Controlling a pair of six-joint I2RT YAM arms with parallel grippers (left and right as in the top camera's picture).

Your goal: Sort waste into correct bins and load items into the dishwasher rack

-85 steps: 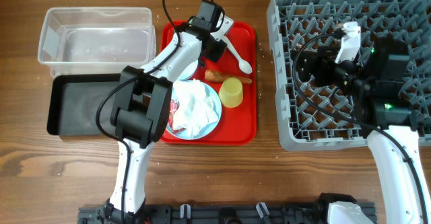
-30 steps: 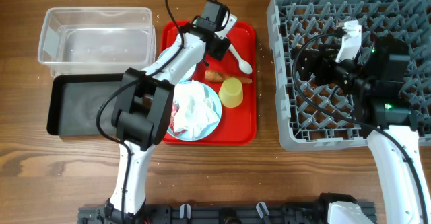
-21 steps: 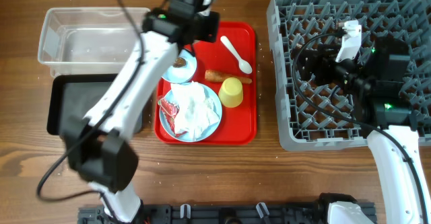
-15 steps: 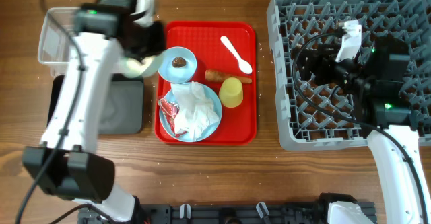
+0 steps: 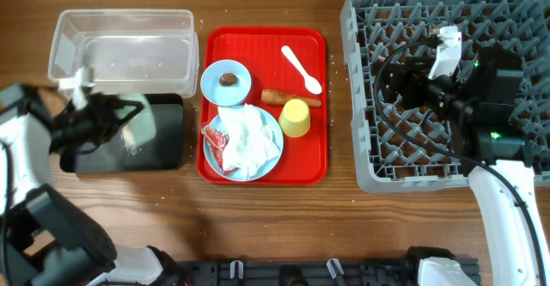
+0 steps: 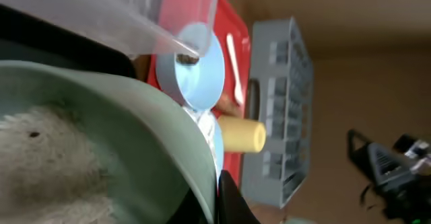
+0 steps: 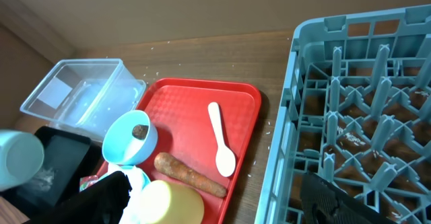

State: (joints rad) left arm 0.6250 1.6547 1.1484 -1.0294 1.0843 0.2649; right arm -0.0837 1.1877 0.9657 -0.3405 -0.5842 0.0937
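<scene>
My left gripper (image 5: 112, 118) is shut on the rim of a pale blue bowl (image 5: 137, 127) with white rice (image 6: 40, 157) in it, and holds it tilted over the black bin (image 5: 168, 144). In the left wrist view my fingers pinch the bowl's rim (image 6: 195, 157). The clear bin (image 5: 125, 45) stands behind. The red tray (image 5: 309, 161) holds a second bowl (image 5: 225, 82) with a brown lump, the spoon (image 5: 301, 69), carrot (image 5: 288, 98), yellow cup (image 5: 295, 118) and the plate (image 5: 266, 153) bearing napkin (image 5: 249, 136) and wrapper (image 5: 215, 144). My right gripper (image 7: 222, 200) is open and empty over the rack (image 5: 447, 28).
Loose rice grains lie scattered on the wooden table around the tray. The rack's left wall (image 7: 300, 103) stands just right of the tray. The right arm's cables loop over the rack's pegs.
My left arm has lifted a bowl off the back of the tray and swung it left, to over the black bin. The right arm has not moved.
</scene>
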